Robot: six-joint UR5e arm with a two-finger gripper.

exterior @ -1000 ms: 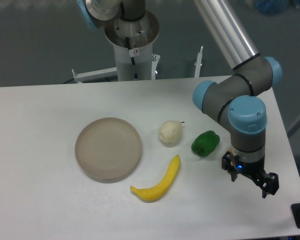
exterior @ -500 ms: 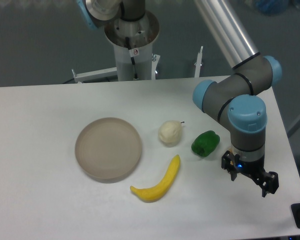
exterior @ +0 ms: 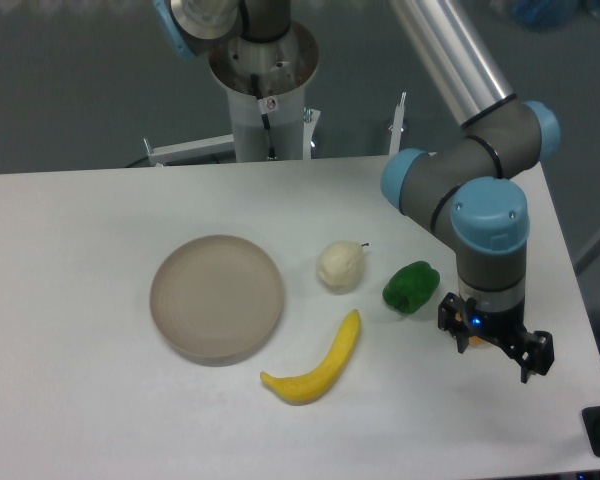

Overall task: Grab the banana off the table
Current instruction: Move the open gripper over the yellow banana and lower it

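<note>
Banana (exterior: pixel 315 367) lies on the table (exterior: pixel 80 300), near the plate (exterior: pixel 217 296). Gripper (exterior: pixel 496 347) hangs released, well right, beside the green pepper (exterior: pixel 410 286).

Round beige plate (exterior: pixel 217 297) sits left of centre. Pale cream pear (exterior: pixel 340 266) lies right of it; green pepper (exterior: pixel 411 286) just beyond, apart.
</note>
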